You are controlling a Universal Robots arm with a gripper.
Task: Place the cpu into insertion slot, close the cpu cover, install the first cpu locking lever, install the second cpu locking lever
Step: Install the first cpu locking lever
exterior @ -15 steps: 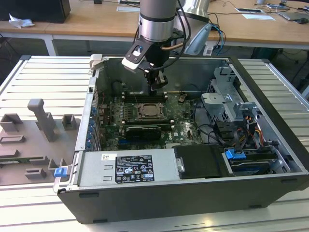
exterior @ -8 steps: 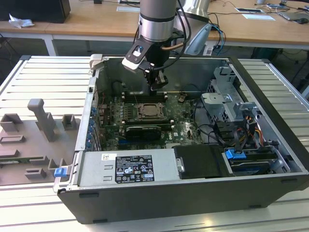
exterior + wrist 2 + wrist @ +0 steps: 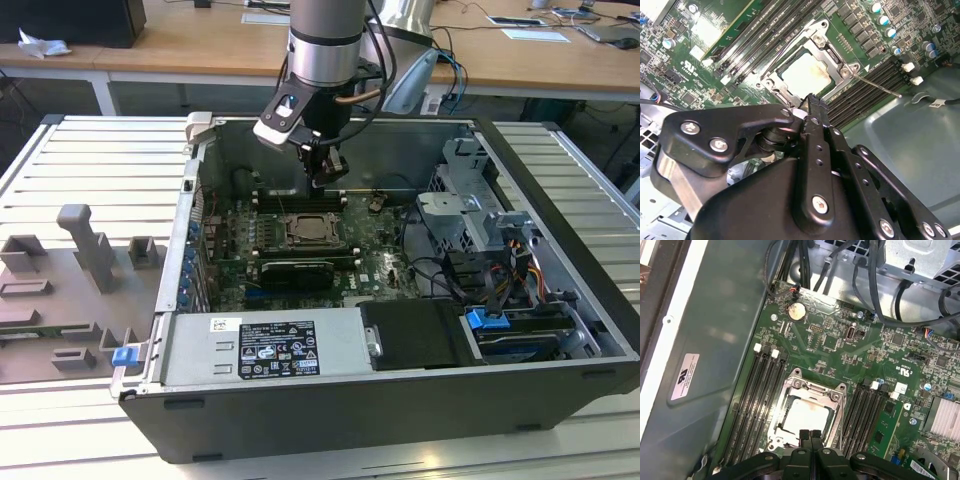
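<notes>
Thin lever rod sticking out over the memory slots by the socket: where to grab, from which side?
Near its free tip. The lever is a thin straight rod running from the socket corner out over the memory slots, so the tip likely has the most room. Come from above, straddling the rod crosswise. The gripper is shut now.

Open computer case [image 3: 330, 430], grey blocks [image 3: 85, 245]

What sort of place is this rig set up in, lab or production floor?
Looks like a lab or office workshop, not a factory line: an open desktop computer case lies on a slatted metal bench, with wooden office desks behind and grey fixture blocks beside it.
</notes>
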